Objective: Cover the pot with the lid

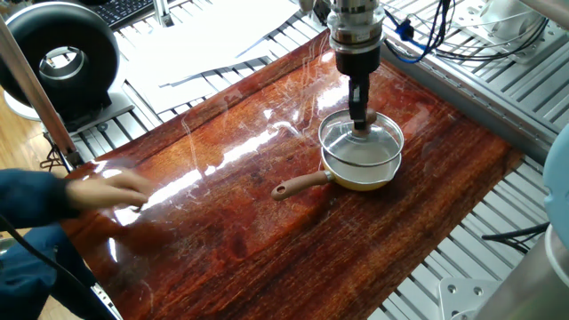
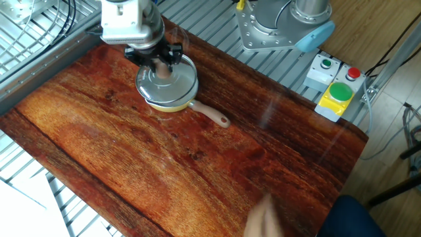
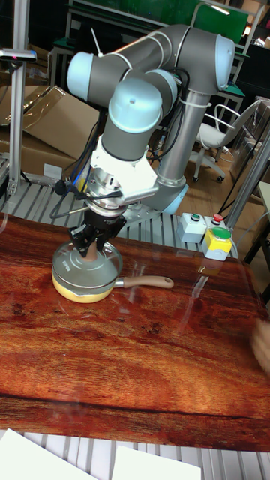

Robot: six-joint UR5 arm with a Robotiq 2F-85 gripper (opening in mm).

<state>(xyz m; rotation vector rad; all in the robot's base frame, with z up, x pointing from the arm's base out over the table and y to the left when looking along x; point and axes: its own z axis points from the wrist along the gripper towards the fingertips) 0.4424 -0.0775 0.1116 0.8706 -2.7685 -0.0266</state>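
The cream-yellow pot (image 1: pixel 363 178) stands on the wooden table with its light-brown handle (image 1: pixel 300 184) pointing toward the left. The clear glass lid (image 1: pixel 361 142) is held slightly tilted above the pot's mouth and leaves the near part of it uncovered. My gripper (image 1: pixel 359 123) reaches straight down onto the lid's centre and is shut on its brown knob (image 2: pixel 161 68). In the other fixed view the lid (image 2: pixel 167 80) hides the inside of the pot (image 2: pixel 166 103). The tall fixed view shows the gripper (image 3: pixel 93 253) over the lid (image 3: pixel 87 265) and pot (image 3: pixel 81 290). The lid does not yet rest fully on the rim.
A person's blurred hand (image 1: pixel 108 189) is at the table's left side, far from the pot. A box with a green and a red button (image 2: pixel 339 93) sits past the table's far corner. Metal rails (image 1: pixel 480 84) border the table.
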